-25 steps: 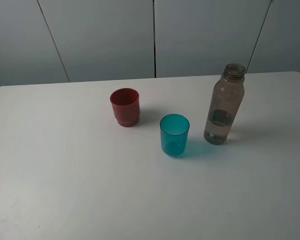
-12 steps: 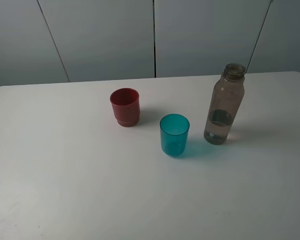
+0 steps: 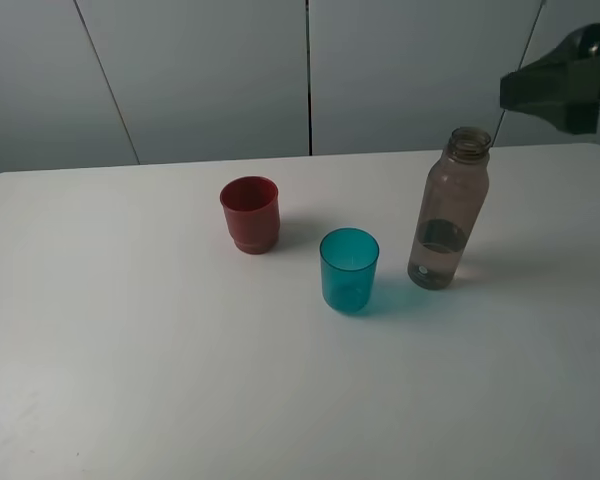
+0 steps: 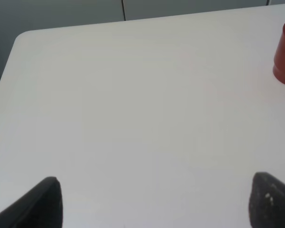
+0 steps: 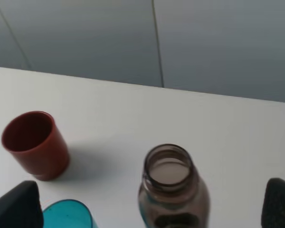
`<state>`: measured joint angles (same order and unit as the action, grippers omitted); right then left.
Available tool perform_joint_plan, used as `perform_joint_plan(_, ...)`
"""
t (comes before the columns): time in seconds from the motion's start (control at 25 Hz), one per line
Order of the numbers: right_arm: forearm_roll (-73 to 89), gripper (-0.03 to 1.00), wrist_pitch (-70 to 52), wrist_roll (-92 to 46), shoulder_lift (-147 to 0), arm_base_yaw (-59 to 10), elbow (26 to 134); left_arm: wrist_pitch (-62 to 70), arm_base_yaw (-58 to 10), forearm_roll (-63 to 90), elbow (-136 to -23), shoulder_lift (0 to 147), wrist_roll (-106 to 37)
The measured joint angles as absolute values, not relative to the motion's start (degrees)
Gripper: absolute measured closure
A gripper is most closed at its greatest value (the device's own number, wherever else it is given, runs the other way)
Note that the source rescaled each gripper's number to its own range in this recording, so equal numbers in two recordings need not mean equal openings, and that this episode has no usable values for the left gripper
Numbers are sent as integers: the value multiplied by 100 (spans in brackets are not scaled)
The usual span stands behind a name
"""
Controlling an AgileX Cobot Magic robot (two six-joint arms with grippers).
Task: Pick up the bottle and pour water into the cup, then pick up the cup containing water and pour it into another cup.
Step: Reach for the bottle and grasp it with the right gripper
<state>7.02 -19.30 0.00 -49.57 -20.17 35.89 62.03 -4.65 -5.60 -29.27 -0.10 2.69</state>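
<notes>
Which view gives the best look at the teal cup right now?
Exterior high: the teal cup stands whole and unobstructed, between the red cup and the bottle. Right wrist catches only part of its rim, cut by the frame edge. Left wrist misses it.

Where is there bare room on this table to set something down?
Bare: the near half of the table, in front of the teal cup, and the left side beyond the red cup. Crowded: the middle, where both cups and the bottle stand close.

The white table (image 3: 130, 380) carries bottle (image 3: 448, 215), teal cup (image 3: 348, 268), red cup (image 3: 250, 213).
</notes>
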Motion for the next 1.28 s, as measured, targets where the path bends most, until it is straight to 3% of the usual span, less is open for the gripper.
perform_joint_plan(0.24,1091,-3,58,38,-5146,-2219,2129,6203,-465,-560,-2927,-10,269)
perform_joint_plan(0.56,1258,-3,1042,205,-5154,-2219,1054,6203,-465,-560,-2927,-10,269)
perform_joint_plan(0.76,471,-3,1892,746,-5159,-2219,464,6203,-465,-560,-2927,-10,238)
perform_joint_plan(1.04,210,-3,2880,677,-5230,-2219,124,6203,-465,-560,-2927,-10,238)
perform_joint_plan(1.28,109,-3,3864,474,-6155,-2219,98,6203,-465,-560,-2927,-10,238)
